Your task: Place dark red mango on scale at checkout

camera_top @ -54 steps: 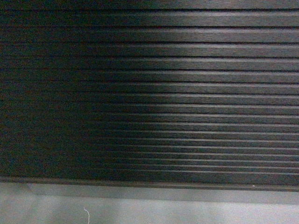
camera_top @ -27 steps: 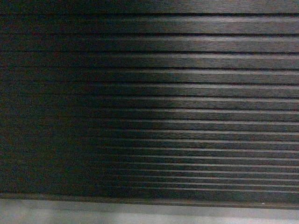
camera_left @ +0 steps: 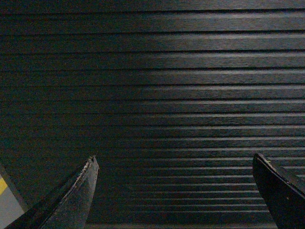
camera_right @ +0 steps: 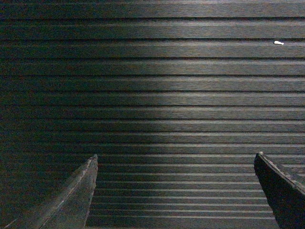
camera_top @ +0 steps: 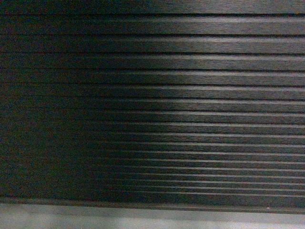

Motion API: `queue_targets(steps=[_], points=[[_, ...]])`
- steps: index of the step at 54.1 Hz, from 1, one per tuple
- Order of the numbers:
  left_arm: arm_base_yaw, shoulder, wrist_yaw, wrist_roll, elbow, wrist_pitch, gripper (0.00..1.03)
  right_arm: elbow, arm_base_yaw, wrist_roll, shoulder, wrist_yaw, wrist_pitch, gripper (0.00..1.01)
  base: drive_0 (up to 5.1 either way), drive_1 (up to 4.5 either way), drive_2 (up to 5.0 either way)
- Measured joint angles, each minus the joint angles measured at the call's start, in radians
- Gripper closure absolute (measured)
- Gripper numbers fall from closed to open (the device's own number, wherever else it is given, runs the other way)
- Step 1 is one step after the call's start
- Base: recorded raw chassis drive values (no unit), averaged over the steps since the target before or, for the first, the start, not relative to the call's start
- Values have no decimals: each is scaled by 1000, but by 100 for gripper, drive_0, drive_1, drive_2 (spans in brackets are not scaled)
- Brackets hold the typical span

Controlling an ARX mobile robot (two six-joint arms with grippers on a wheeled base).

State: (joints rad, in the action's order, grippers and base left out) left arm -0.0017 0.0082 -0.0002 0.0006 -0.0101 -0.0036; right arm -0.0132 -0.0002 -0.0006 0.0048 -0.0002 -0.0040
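The checkout's dark ribbed front panel (camera_top: 181,105) fills the head view, with its grey plinth (camera_top: 143,218) along the bottom. The same slats (camera_left: 167,95) fill the left wrist view, where my left gripper (camera_left: 174,160) stands open and empty close to the panel. My right gripper (camera_right: 175,157) is likewise open with nothing between its fingers, facing the slats (camera_right: 167,95). The dark red mango and the scale are out of view. Neither gripper shows in the head view.
A grey and yellow corner (camera_left: 5,198) shows at the lower left of the left wrist view. A small white fleck (camera_right: 279,43) sits on a slat at the upper right of the right wrist view.
In the head view the panel has slid downward, so less grey plinth shows and the white thread on it has left the frame. Most of that shift came in the first half second.
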Motion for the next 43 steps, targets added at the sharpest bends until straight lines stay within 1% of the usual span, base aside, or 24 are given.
queue_targets(steps=[43], points=[[0,0,-1,0,0,0,5,0,0,-1,0,0,0,3,0,0,0]])
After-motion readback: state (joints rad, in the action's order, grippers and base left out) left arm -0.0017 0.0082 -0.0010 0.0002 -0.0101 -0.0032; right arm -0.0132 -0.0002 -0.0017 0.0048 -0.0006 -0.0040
